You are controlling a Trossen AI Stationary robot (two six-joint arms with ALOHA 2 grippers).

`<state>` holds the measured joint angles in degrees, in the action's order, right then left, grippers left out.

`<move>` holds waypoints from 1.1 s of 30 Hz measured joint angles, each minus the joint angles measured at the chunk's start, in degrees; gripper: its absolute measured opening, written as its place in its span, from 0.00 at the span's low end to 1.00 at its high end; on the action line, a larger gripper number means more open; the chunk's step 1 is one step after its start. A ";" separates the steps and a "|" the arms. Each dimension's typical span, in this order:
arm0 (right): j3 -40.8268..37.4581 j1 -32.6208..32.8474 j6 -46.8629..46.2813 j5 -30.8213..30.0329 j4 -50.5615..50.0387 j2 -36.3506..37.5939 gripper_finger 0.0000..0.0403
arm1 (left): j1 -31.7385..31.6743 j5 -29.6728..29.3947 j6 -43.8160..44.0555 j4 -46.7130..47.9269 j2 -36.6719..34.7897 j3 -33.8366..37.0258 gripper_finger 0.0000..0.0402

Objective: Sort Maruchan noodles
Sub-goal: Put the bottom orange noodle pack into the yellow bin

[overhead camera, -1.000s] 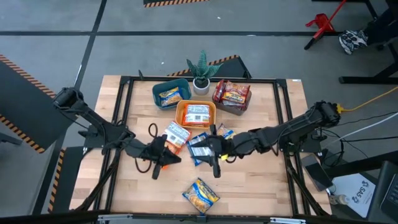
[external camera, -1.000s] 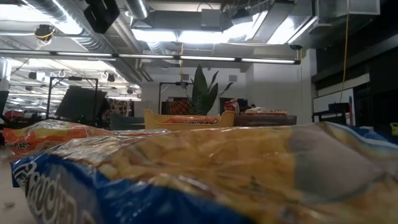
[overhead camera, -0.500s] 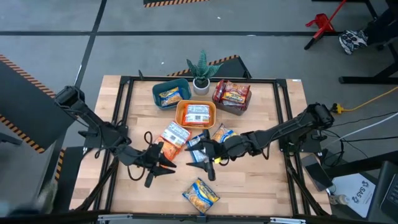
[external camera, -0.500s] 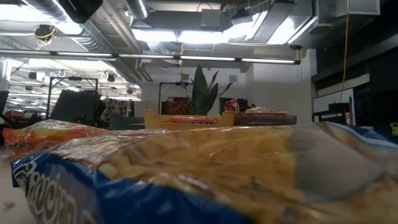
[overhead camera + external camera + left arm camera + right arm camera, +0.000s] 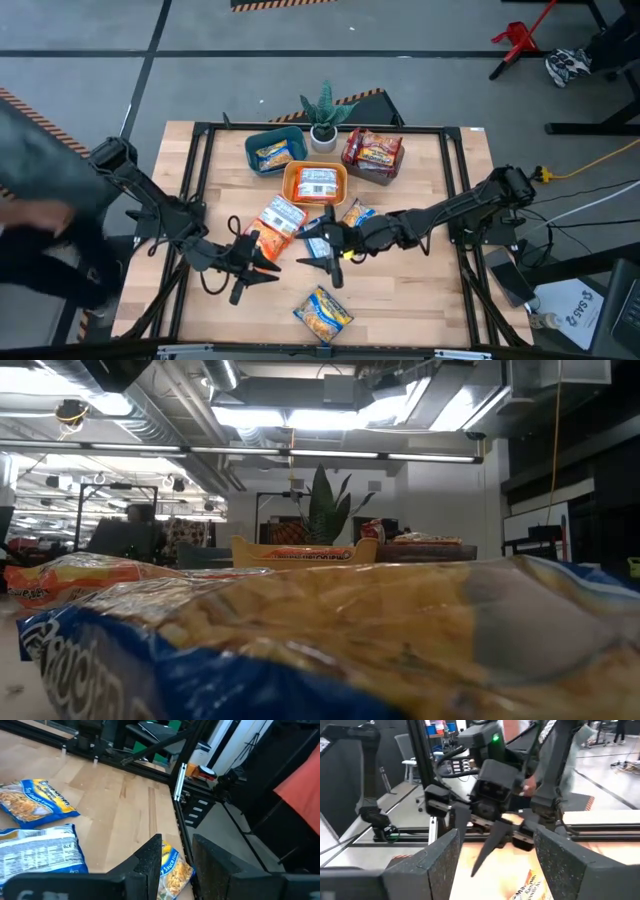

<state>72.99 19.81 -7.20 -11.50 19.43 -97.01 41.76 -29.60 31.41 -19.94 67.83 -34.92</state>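
Note:
My left gripper (image 5: pixel 258 267) (image 5: pixel 177 840) hovers open over the table's near-left middle. My right gripper (image 5: pixel 320 258) (image 5: pixel 496 835) faces it, open, fingers spread wide, touching nothing. Loose noodle packets lie flat on the wood: two orange-and-white ones (image 5: pixel 282 215), two blue ones (image 5: pixel 320 230) (image 5: pixel 357 213) and a yellow-and-blue one (image 5: pixel 322 312) near the front edge, which fills the low view (image 5: pixel 330 640). More packets lie in the teal bin (image 5: pixel 272 150), the orange bin (image 5: pixel 315 183) and the grey bin (image 5: pixel 373 150). A packet (image 5: pixel 172 872) shows between my left fingers, below them.
A potted plant (image 5: pixel 322 125) stands at the far edge between the bins. A black metal frame (image 5: pixel 190 200) borders the table. A person (image 5: pixel 40 220) stands blurred off the table's left side. Bare wood lies at the near right (image 5: pixel 410 290).
My left gripper has moved toward the near edge and a little to the left. My right gripper has moved slightly toward the table's left. A person has come into the high view at the left.

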 joint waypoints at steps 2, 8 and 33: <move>0.00 0.00 0.02 -1.21 0.03 0.00 0.60 | 0.69 0.17 0.76 0.64 0.00 0.00 0.26; 0.02 0.03 -1.43 -5.97 0.04 -3.23 0.60 | 3.60 0.04 2.92 6.48 0.00 0.00 0.25; 0.20 0.27 -8.14 -5.83 -17.26 -12.81 0.60 | 6.79 -12.82 34.04 38.33 5.07 0.04 0.25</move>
<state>73.19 20.08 -15.33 -17.33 2.18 -109.82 48.56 -42.41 65.45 18.38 72.90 -34.87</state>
